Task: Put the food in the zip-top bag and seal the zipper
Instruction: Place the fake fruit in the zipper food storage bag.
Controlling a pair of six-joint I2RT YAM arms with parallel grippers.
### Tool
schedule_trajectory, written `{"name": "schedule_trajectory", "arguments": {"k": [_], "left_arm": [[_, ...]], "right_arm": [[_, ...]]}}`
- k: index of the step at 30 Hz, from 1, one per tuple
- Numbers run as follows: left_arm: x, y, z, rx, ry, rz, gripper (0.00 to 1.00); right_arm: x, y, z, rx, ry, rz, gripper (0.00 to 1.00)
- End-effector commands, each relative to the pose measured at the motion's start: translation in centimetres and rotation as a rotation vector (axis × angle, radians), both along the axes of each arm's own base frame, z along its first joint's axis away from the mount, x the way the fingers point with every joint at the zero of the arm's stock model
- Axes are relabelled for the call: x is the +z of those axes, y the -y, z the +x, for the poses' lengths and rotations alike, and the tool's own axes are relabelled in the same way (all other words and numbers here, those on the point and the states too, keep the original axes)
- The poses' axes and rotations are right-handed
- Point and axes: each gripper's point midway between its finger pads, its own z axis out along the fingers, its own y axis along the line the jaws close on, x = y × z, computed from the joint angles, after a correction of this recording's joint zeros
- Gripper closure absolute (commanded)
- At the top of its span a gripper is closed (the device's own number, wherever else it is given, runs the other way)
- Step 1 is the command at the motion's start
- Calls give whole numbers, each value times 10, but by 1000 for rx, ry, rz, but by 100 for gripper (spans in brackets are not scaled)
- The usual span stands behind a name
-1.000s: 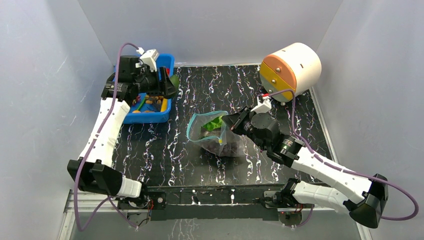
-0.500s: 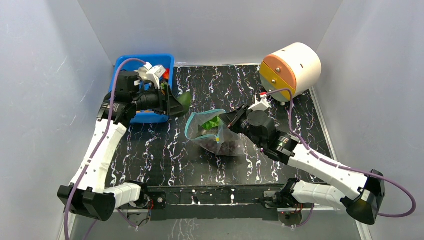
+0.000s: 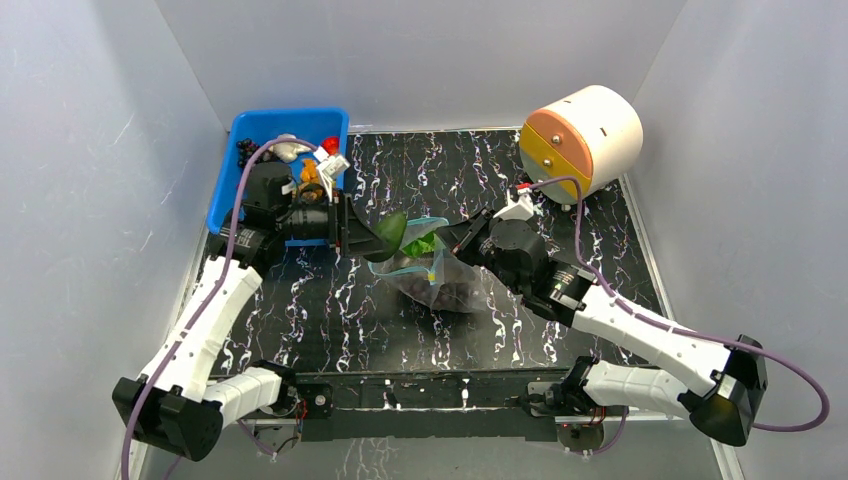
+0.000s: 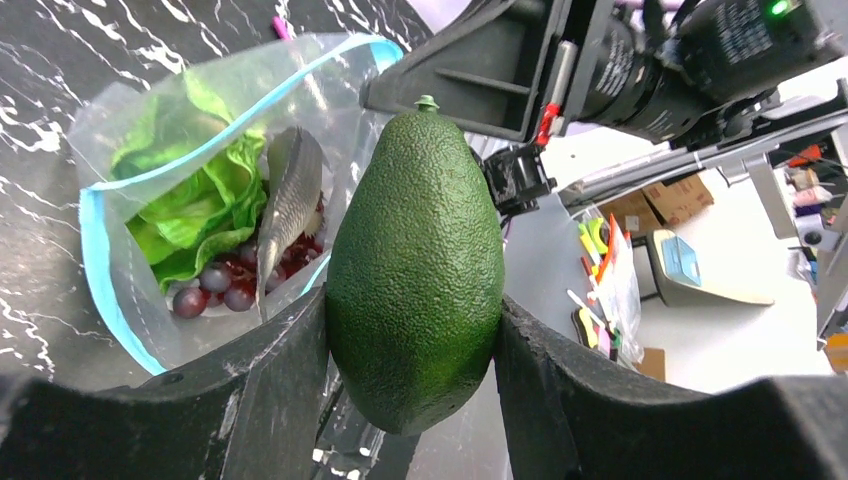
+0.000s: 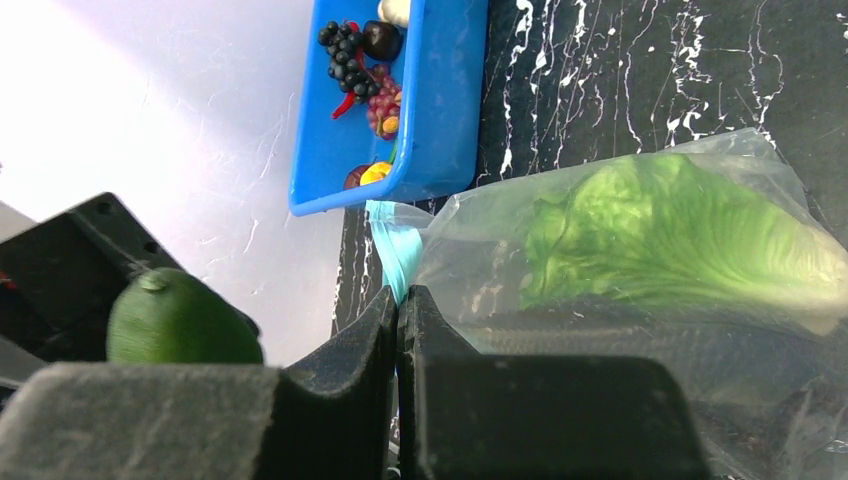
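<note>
Left gripper's (image 4: 410,305) avocado (image 4: 415,230), seemingly over bag (image 4: 97,260)

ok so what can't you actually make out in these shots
- Top view: the left gripper and its avocado cover the left part of the zip-top bag mouth.
- Left wrist: the avocado hides the bag's right side.
- Right wrist: the right gripper blocks the bag's lower part; the top edge cuts off the blue bin.
- Top view: the small foods in the bin are too small to name.

Bag (image 4: 95,250), lettuce (image 4: 190,190) inside, lies right of bin (image 3: 270,122).
</note>
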Motion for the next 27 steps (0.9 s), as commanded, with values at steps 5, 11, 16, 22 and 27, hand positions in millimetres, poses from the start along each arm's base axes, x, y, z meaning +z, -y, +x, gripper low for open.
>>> {"name": "schedule_trajectory", "arguments": {"k": [5, 11, 16, 22, 27], "left_arm": [[-53, 9, -6, -67, -84, 21, 68], [-91, 8, 9, -16, -123, 113, 69], [-107, 8, 14, 14, -152, 172, 69], [-133, -2, 17, 70, -171, 301, 67], [-148, -7, 21, 102, -166, 371, 67]], "right_arm": [[66, -11, 5, 9, 118, 181, 100], [74, -34, -8, 163, 177, 165, 100], [78, -50, -19, 272, 217, 196, 100], [89, -53, -20, 286, 243, 224, 100], [94, -53, -20, 286, 254, 230, 100]]}}
